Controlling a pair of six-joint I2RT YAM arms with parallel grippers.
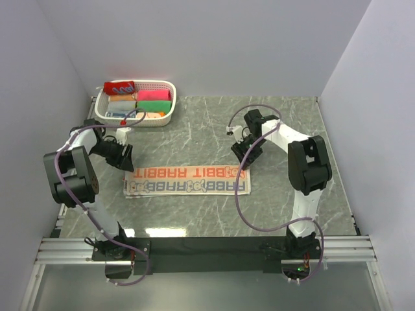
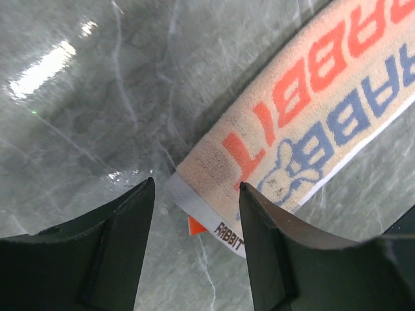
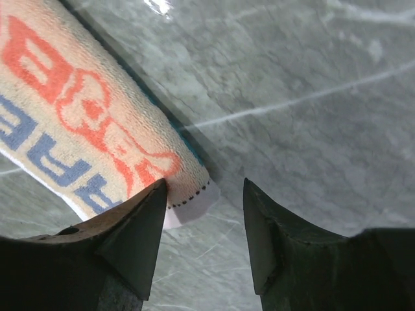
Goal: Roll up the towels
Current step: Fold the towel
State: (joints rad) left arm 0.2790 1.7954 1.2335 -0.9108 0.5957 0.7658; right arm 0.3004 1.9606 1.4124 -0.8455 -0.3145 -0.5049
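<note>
A cream towel [image 1: 188, 179] printed with orange-red and blue letters lies flat as a long strip across the middle of the table. My left gripper [image 1: 123, 157] hovers open just beyond its left end; in the left wrist view the towel's end [image 2: 305, 116] with its white label lies between and past the fingertips, ungripped. Open too is my right gripper [image 1: 247, 155], above the strip's right end [image 3: 97, 136], whose hem sits beside the left fingertip. A red towel roll [image 1: 119, 87] rests on the basket's rim.
A white basket [image 1: 165, 120] at the back left holds several rolled towels in orange, green and pink. Grey walls close in the marble table on the left, back and right.
</note>
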